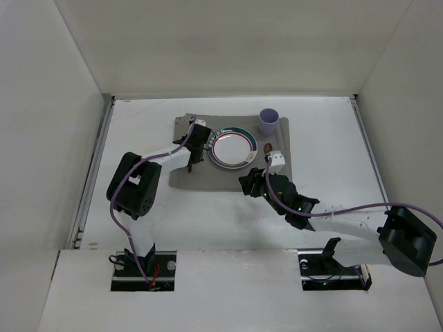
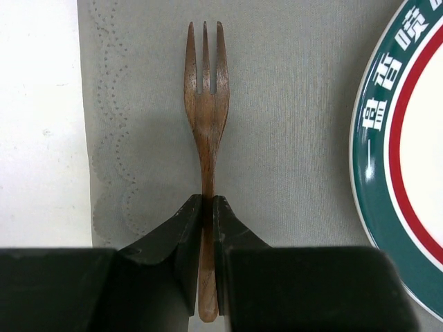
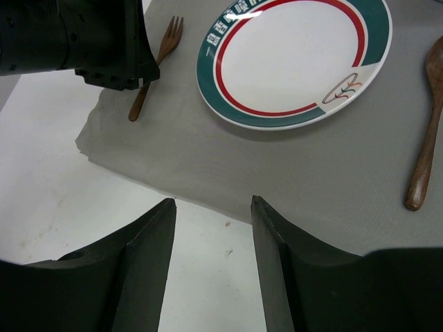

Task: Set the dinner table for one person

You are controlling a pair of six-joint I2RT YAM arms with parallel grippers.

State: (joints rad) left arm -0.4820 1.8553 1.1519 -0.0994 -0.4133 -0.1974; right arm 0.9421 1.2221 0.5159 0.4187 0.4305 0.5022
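On grey mat [image 1: 208,176], left hand [image 2: 206,207] clamped on fork [image 2: 205,90] beside plate [image 2: 370,138], right hand [image 3: 213,200] half open, empty

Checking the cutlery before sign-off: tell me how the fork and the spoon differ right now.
The fork ends in three tines; the spoon widens into a rounded bowl. The fork lies left of the plate, the spoon right of it. The left gripper is shut on the fork's handle; the spoon lies free, apart from the open right gripper. Both are dark wood and lie on the grey mat.
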